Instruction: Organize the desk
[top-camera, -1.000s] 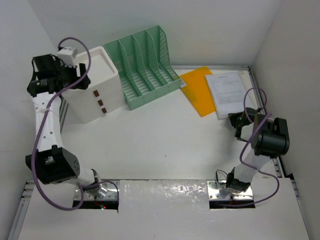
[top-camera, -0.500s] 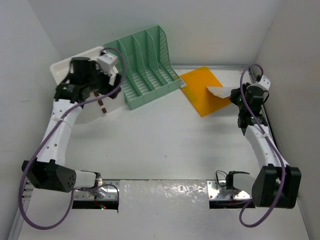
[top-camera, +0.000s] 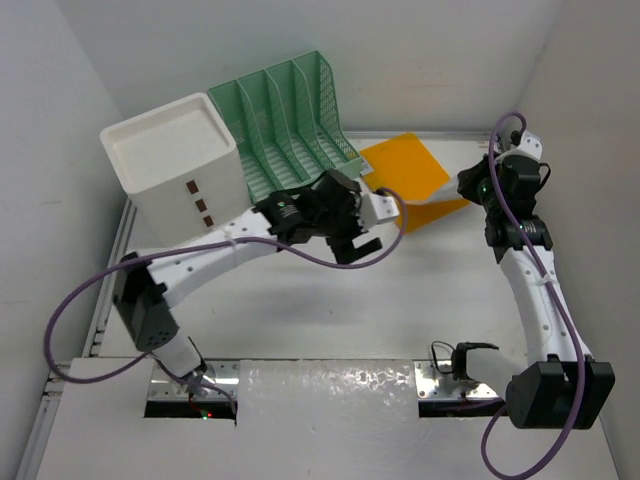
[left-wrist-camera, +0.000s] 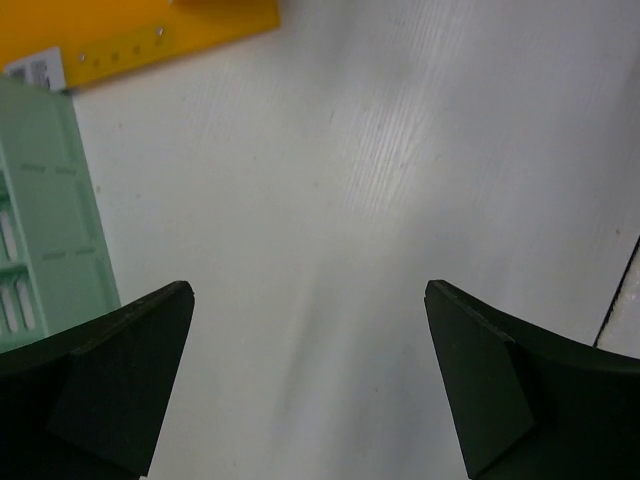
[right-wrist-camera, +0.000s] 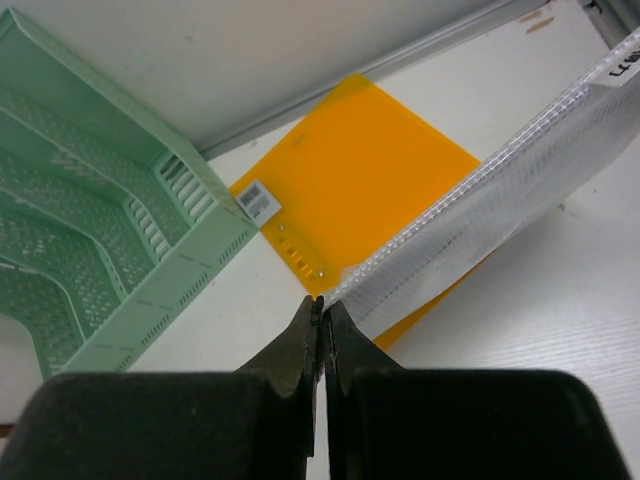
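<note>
The desk (top-camera: 300, 310) is a white tabletop with silver rails. My right gripper (top-camera: 468, 188) is at the back right, shut on the corner of a clear plastic sleeve holding a printed sheet (right-wrist-camera: 500, 200). The sleeve is lifted and tilted over an orange folder (top-camera: 400, 168), which lies flat on the desk and also shows in the right wrist view (right-wrist-camera: 370, 170). My left gripper (top-camera: 358, 240) is open and empty over the desk's middle, just in front of the green file rack (top-camera: 290, 125). In the left wrist view its fingers (left-wrist-camera: 100, 390) stand wide apart over bare desk (left-wrist-camera: 330, 200).
A white drawer box (top-camera: 175, 170) stands upright at the back left beside the green rack. The rack's edge (left-wrist-camera: 40, 220) and the folder's edge (left-wrist-camera: 150, 30) show in the left wrist view. White walls close in the desk on three sides.
My left arm has swung from the drawer box to the desk's middle, and the box still stands upright. My right gripper has lifted the sleeve off the desk and holds it over the folder.
</note>
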